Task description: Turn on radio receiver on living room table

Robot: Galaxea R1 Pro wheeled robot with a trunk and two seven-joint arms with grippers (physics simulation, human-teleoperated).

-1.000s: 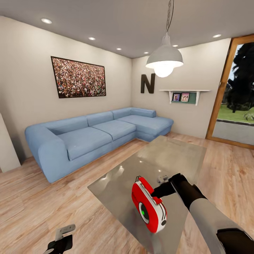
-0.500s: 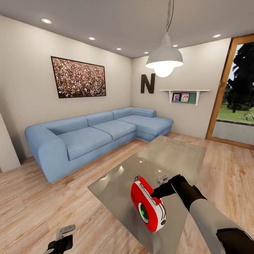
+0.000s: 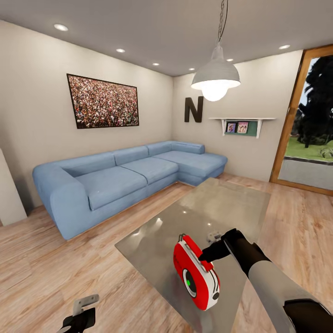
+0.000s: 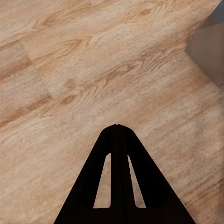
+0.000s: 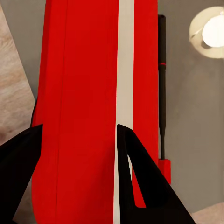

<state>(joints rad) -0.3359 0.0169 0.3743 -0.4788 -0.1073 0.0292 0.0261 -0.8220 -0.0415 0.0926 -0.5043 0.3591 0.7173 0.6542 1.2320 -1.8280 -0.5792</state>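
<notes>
In front of the radio receiver (image 3: 196,272), the right tool's (image 3: 203,255) fingertips are in plain view.

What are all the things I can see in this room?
Small red radio receiver with white edge band: one, held above table's near end.
Glossy grey glass table: one, mid-floor.
Blue corner sofa: one, along walls.
White pendant lamp: one, lit, overhead.
Crowd picture: one, left wall.
Dark letter N: one, far wall.
White shelf: one, two photos.
Glass door: one, wood-framed, right.
Left gripper: black, shut, over floor.
Right gripper: black, gripping radio.
</notes>
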